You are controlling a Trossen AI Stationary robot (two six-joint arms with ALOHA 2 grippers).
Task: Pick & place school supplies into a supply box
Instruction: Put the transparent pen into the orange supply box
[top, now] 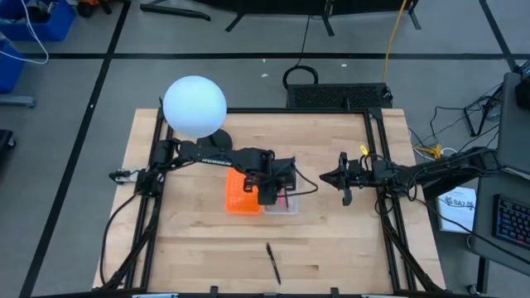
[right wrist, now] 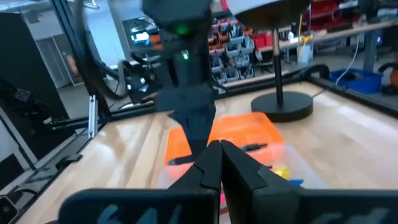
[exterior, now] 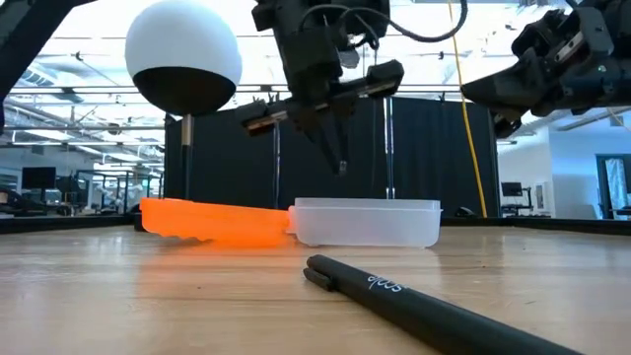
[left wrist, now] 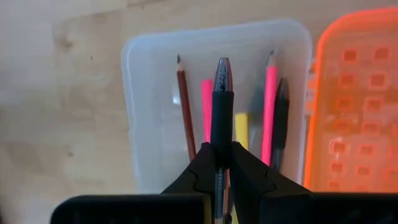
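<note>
My left gripper (left wrist: pixel 222 149) hangs over the supply box (left wrist: pixel 143 124), shut on a black pen (left wrist: pixel 222 106) with a clear end. The clear box (top: pixel 286 207) lies in the middle of the table. In it lie a brown pencil (left wrist: pixel 185 112), pink pens (left wrist: pixel 270 106), a yellow one and a black pen (left wrist: pixel 281 118). Another black pen (top: pixel 273 263) lies flat on the table near its front edge. My right gripper (top: pixel 327 177) waits shut to the box's right, above the table, holding nothing. My left gripper pinches the pen's black barrel (left wrist: pixel 222 138) between its two fingers. The fingers point steeply down, and the pen lies about level across them. Its clear end (left wrist: pixel 222 71) sticks out sideways from the fingers, toward the table's front edge. The pen hangs clear above the box's contents.
An orange perforated piece (top: pixel 240 194) lies against the box's left side. A lamp with a white globe (top: pixel 195 106) stands at the table's far left on a round base. Bare wood lies between the box and the front edge, apart from the loose pen.
</note>
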